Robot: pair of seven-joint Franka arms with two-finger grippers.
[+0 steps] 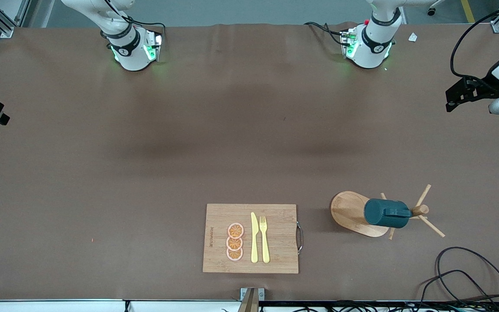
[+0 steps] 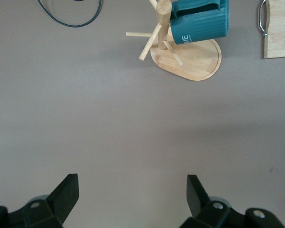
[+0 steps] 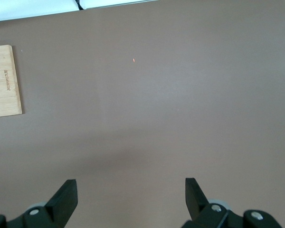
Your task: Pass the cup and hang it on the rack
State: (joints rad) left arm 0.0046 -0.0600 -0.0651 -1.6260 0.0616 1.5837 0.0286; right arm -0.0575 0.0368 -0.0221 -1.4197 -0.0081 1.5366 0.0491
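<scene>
Cup (image 2: 199, 21): upper part cut off by left wrist view's edge. Rack (image 2: 190, 54): post top cropped there. Cutting board (image 3: 4, 80): only partly shown in both wrist views.

1. A matt brown table covering (image 1: 145, 173), cloth-like and faintly creased, is being shown under everything.
2. The light wooden mug rack (image 1: 353, 212) is being seen with a smooth, pale grain on its oval base.
3. The dark teal ribbed cup (image 1: 386, 213) is being presented with a satin, ceramic-looking finish.
4. The rectangular bamboo cutting board (image 1: 275, 260) is being displayed with a fine grain and a shiny metal handle (image 1: 300, 237).
5. The yellow knife (image 1: 254, 237) and yellow fork (image 1: 264, 239) are being shown as smooth plastic.
6. Matt black plastic fingers (image 2: 66, 194) are being shown on the left gripper (image 2: 133, 194), and likewise on the right gripper (image 3: 131, 195).
</scene>
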